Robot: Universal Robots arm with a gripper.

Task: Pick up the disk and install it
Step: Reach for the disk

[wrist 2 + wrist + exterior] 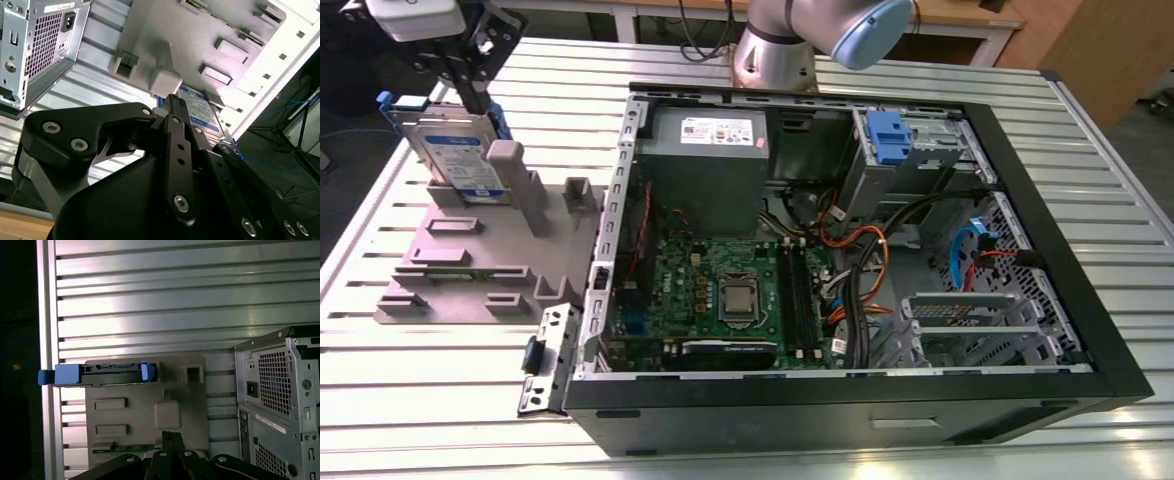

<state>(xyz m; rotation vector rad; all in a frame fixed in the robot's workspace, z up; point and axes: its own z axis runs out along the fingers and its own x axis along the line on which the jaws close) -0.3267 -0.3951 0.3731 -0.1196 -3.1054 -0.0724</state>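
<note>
Claw (474, 95) hangs at the top edge of the upright disk (458, 160).

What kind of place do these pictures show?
Probably a robotics lab or test workshop: an open computer case lies on a slatted metal table, a robot arm stands beside it, and a grey fixture holds the disk upright.

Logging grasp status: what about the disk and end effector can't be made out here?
End effector top: exterior view, cut by the frame edge.
Disk lower edge: exterior view, behind the grey holder.
Disk label: second wrist view, mostly covered by the end effector.
</note>
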